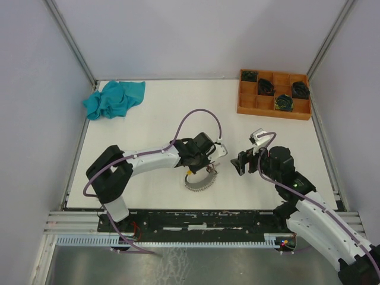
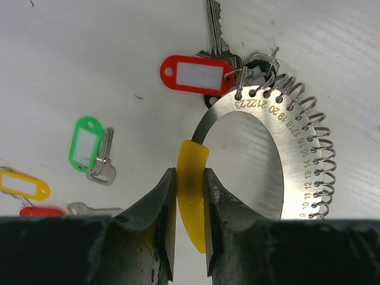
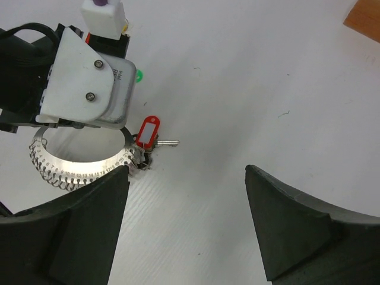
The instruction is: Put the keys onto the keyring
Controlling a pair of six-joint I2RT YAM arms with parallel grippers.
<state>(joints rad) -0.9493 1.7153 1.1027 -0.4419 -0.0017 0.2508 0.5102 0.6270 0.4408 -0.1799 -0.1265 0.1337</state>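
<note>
Keyring (image 2: 291, 136) near the table's (image 1: 148, 107) front edge. Left gripper (image 2: 190, 175) pinches its yellow tag (image 2: 193, 205); right gripper (image 3: 187, 172) gapes wide, empty. Red-tagged key (image 2: 196, 74) touches the ring's end.

Left jaws narrow, right jaws wide.

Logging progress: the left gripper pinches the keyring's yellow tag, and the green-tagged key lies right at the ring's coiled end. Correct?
Not quite. The left gripper does pinch the yellow tag of the keyring, but the key at the ring's coiled end is a red-tagged key. The green-tagged key lies apart on the table, as the left wrist view shows.
</note>
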